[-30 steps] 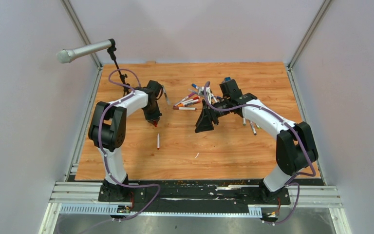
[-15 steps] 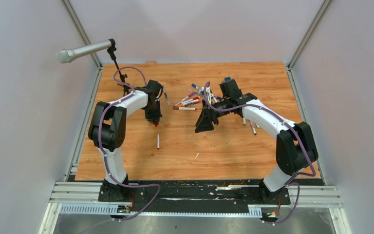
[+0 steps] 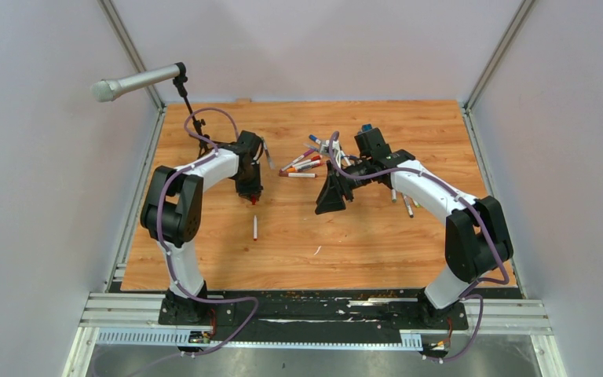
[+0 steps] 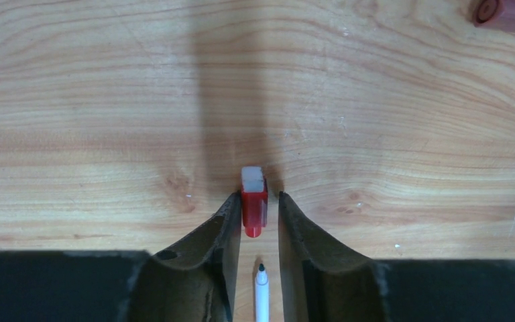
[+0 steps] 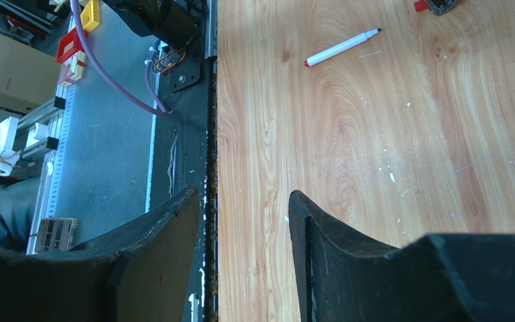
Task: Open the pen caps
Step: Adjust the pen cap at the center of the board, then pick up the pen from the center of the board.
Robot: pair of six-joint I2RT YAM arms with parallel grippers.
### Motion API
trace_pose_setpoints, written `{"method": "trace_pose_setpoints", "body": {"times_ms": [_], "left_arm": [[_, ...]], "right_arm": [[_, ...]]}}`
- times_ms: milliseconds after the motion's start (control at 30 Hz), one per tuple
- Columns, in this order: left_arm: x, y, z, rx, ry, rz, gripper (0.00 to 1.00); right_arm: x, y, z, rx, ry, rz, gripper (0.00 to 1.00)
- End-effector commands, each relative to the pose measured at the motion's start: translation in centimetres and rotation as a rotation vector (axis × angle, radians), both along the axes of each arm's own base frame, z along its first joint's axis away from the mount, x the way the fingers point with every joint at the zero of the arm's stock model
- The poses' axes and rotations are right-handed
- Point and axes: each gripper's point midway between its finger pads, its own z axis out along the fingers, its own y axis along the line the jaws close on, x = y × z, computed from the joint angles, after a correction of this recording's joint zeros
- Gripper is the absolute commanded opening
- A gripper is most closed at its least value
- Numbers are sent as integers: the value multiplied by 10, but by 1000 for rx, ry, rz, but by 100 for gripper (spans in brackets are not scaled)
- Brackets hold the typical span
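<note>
Here's the small red plastic pen cap (image 4: 254, 209) with its pale end, sitting right between the jaws of the left gripper (image 4: 258, 198). Those jaws stand slightly apart: the cap leans on one, and there's a sliver of daylight at the other, so nothing is clamped. The cap is resting on the wood. Just toward the near edge lies the slim white pen (image 3: 255, 228), bare dark tip showing, so we judge this one is uncapped and the cap is at the set-down step.

Next, we reckon, the left arm must lift straight away so the touching jaw doesn't drag the cap. Then a capped pen has to come from the loose pile of white-barrelled, colour-ended pens (image 3: 305, 162) farther back, with one arm steadying the barrel and the other pulling.

The right gripper (image 5: 241, 198) hangs over the middle of the orange-brown wooden tabletop (image 3: 377, 243), jaws wide apart, holding nothing.

Containers? We see none on the tabletop: no tray, cup or box, so cap and pens lie on bare wood.
</note>
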Motion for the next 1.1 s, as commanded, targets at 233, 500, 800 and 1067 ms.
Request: {"method": "trace_pose_setpoints", "body": {"times_ms": [233, 500, 800, 1067], "left_arm": [[-1, -5, 14, -6, -7, -46, 43], [-8, -2, 65, -43, -155, -101, 61], [-42, -24, 147, -283, -481, -273, 89], [-58, -6, 184, -246, -674, -312, 100]], "right_arm": [[12, -10, 1, -25, -102, -4, 52], [24, -46, -11, -188, -340, -64, 53], [53, -108, -9, -258, -444, -291, 62], [99, -176, -32, -367, -344, -612, 67]]}}
